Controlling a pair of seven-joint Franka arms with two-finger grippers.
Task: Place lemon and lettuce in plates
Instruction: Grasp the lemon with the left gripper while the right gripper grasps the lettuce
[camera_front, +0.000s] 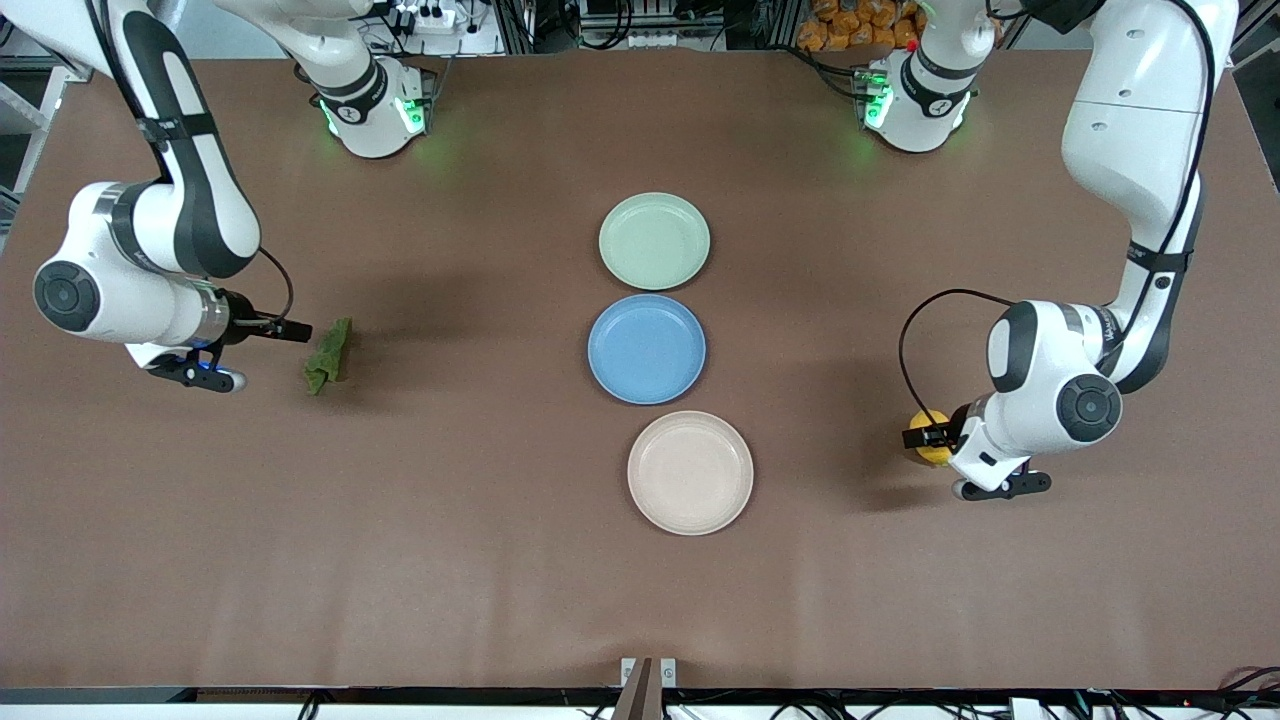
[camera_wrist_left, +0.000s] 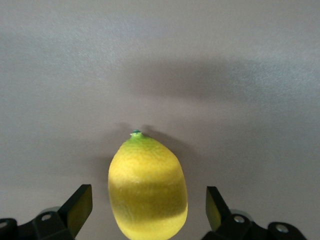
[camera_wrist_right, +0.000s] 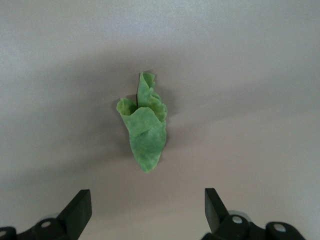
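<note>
Zero of two placed | lemon (camera_wrist_left: 148, 187) on counter (camera_front: 450, 560), frame right, between open left hand (camera_wrist_left: 148, 207) | lettuce (camera_wrist_right: 144, 127) frame left, ahead of open right hand (camera_wrist_right: 148, 210) | mint plate (camera_front: 654, 241), beige plate (camera_front: 690, 472) empty, frame centre

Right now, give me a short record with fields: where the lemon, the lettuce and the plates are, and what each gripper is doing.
lemon: on the table, toward the left arm's end, between the open jaws of the left gripper
lettuce: on the table, toward the right arm's end, untouched
right gripper: open, over the table beside the lettuce
plates: mint plate, blue plate, beige plate, all empty
</note>
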